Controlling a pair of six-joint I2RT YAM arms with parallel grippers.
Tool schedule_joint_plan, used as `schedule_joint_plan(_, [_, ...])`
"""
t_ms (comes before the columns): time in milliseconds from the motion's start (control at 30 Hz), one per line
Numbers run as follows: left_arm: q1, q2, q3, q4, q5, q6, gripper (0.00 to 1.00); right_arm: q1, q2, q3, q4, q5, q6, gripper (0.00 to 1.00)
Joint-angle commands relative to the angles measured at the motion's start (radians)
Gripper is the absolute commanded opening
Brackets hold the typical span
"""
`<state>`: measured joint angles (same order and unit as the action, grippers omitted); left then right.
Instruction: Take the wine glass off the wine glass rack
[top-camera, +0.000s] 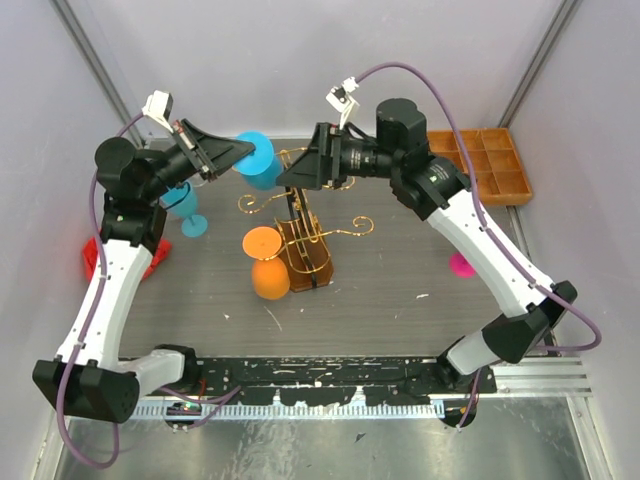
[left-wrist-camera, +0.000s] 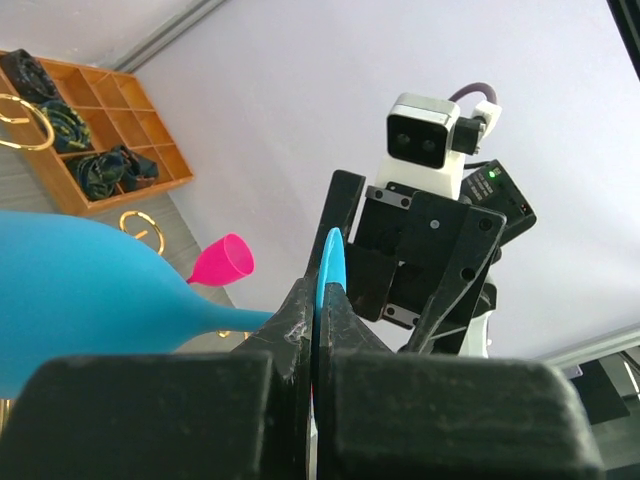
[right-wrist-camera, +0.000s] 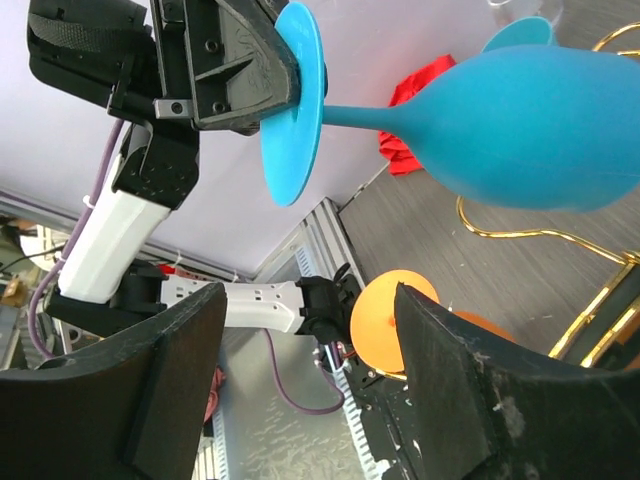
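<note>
The gold wire wine glass rack (top-camera: 303, 228) stands mid-table on its brown base. My left gripper (top-camera: 232, 156) is shut on the foot disc (left-wrist-camera: 331, 262) of a blue wine glass (top-camera: 260, 160). The glass is held upside down, just left of the rack's upper scroll arm; I cannot tell whether it touches the wire. The right wrist view shows its bowl (right-wrist-camera: 540, 125) above a gold arm (right-wrist-camera: 530, 235). An orange wine glass (top-camera: 268, 265) hangs upside down on the rack's left side. My right gripper (top-camera: 290, 172) is open and empty next to the blue bowl, by the rack's top.
A second blue glass (top-camera: 186, 208) stands at the left beneath my left arm. A pink glass (top-camera: 460, 264) stands at the right. A compartmented wooden tray (top-camera: 492, 165) sits at the back right. A red cloth (top-camera: 94, 256) lies at the left edge.
</note>
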<state>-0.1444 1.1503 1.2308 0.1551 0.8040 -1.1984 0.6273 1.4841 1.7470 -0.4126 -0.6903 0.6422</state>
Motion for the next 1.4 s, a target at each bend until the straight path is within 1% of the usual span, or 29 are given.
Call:
schedule_joint_plan(0, [-0.011,-0.027,0.029,0.052,0.03,-0.037,0.0,0.027,0.007,0.069,0.093,0.005,0.017,0.71])
schedule_joint_plan(67, [-0.012,-0.038,0.034,0.05,0.035,-0.037,0.0,0.027,0.007,0.073,0.077,0.019,0.0,0.7])
schedule_joint_plan(100, [-0.012,-0.048,0.054,0.004,0.032,-0.004,0.0,0.026,0.0,0.075,0.062,0.033,-0.014,0.7])
schedule_joint_plan(133, [-0.012,-0.066,0.088,-0.088,0.023,0.068,0.0,0.025,-0.01,0.081,0.043,0.055,-0.033,0.7])
schedule_joint_plan(200, [-0.014,-0.095,0.196,-0.355,-0.027,0.267,0.0,0.026,-0.029,0.104,-0.02,0.109,-0.075,0.71])
schedule_joint_plan(267, [-0.016,-0.124,0.297,-0.603,-0.116,0.445,0.0,0.024,-0.044,0.126,-0.072,0.155,-0.106,0.72])
schedule_joint_plan(300, [-0.02,-0.145,0.327,-0.687,-0.165,0.514,0.0,0.023,-0.05,0.135,-0.096,0.172,-0.118,0.73])
schedule_joint_plan(433, [-0.021,-0.254,0.323,-0.916,-0.38,0.652,0.0,0.021,-0.058,0.14,-0.161,0.198,-0.135,0.73])
schedule_joint_plan(500, [-0.021,-0.304,0.279,-0.971,-0.443,0.678,0.0,0.022,-0.054,0.135,-0.174,0.202,-0.133,0.73])
schedule_joint_plan(533, [-0.021,-0.323,0.255,-0.974,-0.443,0.677,0.0,0.021,-0.049,0.134,-0.17,0.193,-0.128,0.73])
schedule_joint_plan(600, [-0.021,-0.353,0.2,-0.945,-0.383,0.629,0.0,0.022,-0.032,0.125,-0.138,0.136,-0.097,0.72])
schedule_joint_plan(667, [-0.021,-0.367,0.13,-0.837,-0.278,0.53,0.0,0.03,-0.01,0.102,-0.069,0.049,-0.049,0.69])
schedule_joint_plan(700, [-0.021,-0.374,0.102,-0.774,-0.236,0.487,0.0,0.042,-0.003,0.096,-0.037,0.034,-0.034,0.68])
schedule_joint_plan(767, [-0.021,-0.379,0.071,-0.703,-0.2,0.438,0.0,0.077,0.012,0.105,-0.015,0.023,-0.031,0.67])
schedule_joint_plan(933, [-0.021,-0.368,0.072,-0.656,-0.164,0.406,0.0,0.134,0.044,0.118,0.027,0.009,-0.015,0.67])
schedule_joint_plan(1233, [-0.021,-0.361,0.067,-0.549,-0.125,0.317,0.0,0.21,0.103,0.135,0.023,0.009,-0.044,0.65])
schedule_joint_plan(1367, [-0.021,-0.351,0.058,-0.521,-0.111,0.291,0.0,0.221,0.103,0.121,0.085,-0.033,-0.024,0.62])
